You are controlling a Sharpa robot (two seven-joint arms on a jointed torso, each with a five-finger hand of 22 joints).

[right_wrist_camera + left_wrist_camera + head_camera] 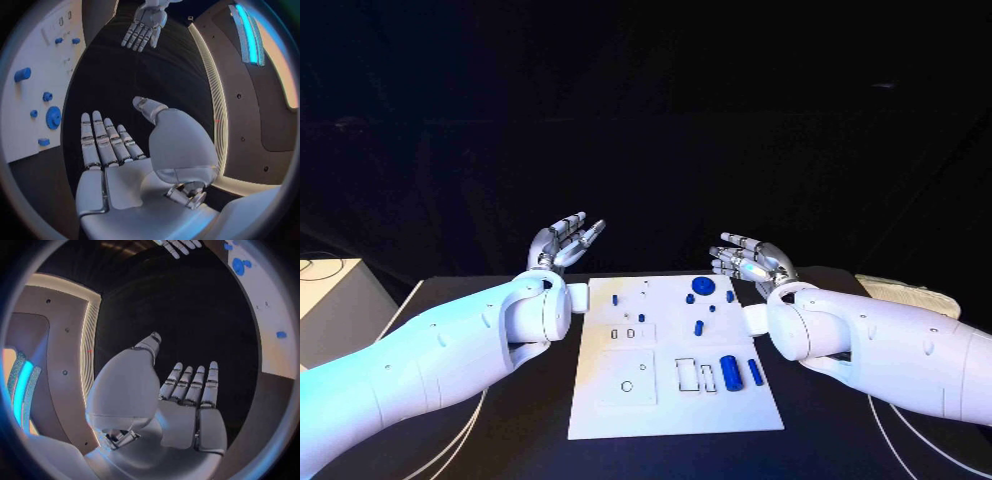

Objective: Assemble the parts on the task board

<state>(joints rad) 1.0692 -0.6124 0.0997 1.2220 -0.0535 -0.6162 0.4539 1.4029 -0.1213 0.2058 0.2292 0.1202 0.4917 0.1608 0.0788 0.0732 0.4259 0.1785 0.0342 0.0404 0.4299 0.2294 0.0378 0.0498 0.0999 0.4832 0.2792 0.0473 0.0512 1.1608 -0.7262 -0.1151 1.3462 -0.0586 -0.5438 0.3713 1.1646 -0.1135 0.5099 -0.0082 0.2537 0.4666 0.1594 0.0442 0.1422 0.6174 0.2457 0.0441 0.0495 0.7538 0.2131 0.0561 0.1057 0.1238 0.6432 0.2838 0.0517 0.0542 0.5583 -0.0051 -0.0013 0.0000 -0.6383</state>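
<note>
The white task board (625, 410) lies in the middle of the black table. Several small blue parts sit on it: a round disc (702, 286) near its far edge, small pegs (700, 327) below that, and two long cylinders (730, 366) near the right side. My left hand (564, 242) is raised off the table beyond the board's far left corner, fingers partly curled and close together, holding nothing. My right hand (750, 260) hovers beyond the far right corner, open and also empty. The right wrist view shows the palm (119, 165) bare, with the disc (54, 117) beside it.
A pale object (906, 292) lies at the table's right edge. A light-coloured surface (329, 300) stands off the table to the left. The board has rectangular slots (691, 374) and a round hole (627, 386) in its near half.
</note>
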